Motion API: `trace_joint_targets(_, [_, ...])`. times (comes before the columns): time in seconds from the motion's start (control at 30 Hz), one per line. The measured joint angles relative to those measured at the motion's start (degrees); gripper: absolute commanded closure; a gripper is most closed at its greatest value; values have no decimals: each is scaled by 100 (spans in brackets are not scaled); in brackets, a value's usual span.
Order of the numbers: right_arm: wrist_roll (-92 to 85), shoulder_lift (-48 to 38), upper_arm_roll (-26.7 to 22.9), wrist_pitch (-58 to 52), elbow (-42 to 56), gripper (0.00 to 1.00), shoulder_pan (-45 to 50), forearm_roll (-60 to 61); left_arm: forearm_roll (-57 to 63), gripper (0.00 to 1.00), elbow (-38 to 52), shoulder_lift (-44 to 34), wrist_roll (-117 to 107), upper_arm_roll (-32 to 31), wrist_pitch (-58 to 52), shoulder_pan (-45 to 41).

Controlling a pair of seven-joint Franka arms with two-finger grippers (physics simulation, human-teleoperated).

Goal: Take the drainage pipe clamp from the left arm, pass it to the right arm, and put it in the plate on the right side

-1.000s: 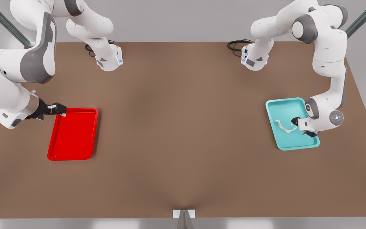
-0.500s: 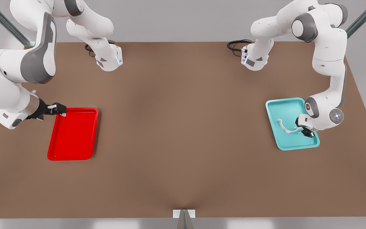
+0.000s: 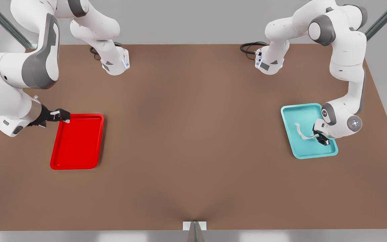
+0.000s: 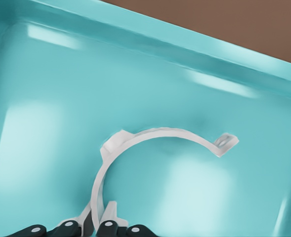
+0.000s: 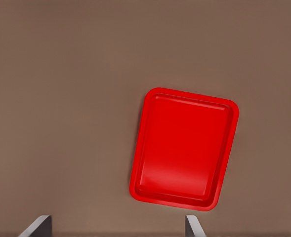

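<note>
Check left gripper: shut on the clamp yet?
Shut. In the left wrist view the left gripper has its fingertips pinching one end of the drainage pipe clamp over the teal tray.

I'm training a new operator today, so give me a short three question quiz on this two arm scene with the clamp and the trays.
1. True or false: the drainage pipe clamp is over the teal tray.
2. Which gripper is shut on the clamp? A: left gripper. B: right gripper.
3. Fill in: the right gripper waits, fingers open, at the far corner of the ____ plate.

Key:
1. True. Both the front view and the left wrist view show it against the teal tray, one end pinched between the fingers.
2. A. The left wrist view shows its fingertips closed on one end of the strap.
3. Red.
</note>
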Motion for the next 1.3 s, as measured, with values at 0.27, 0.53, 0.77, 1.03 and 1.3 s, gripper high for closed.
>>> trace_joint_targets(0.27, [-13, 0, 0, -3, -13, 0, -5, -1, 17, 79, 25, -296, -58, 46, -193, -136])
trace_joint_targets(0.53, [-6, 229, 49, 86, 46, 0, 99, 392, -27, 79, 70, -1221, -1403, 97, -1474, -1845])
trace_joint_targets(0.77, [5, 1304, 82, 853, 231, 0, 1576, 1019, -366, 79, 1206, -693, -3342, -1002, -2117, -2425])
trace_joint_targets(1.03, [294, 1427, 84, 2588, -817, 0, 3113, 1137, -617, 79, 3072, 281, -5709, -1341, -2533, -3754])
trace_joint_targets(1.3, [645, 209, 217, 4651, -3151, 0, 3319, 1357, -1042, 79, 4006, 868, -7554, -820, -2736, -5015])
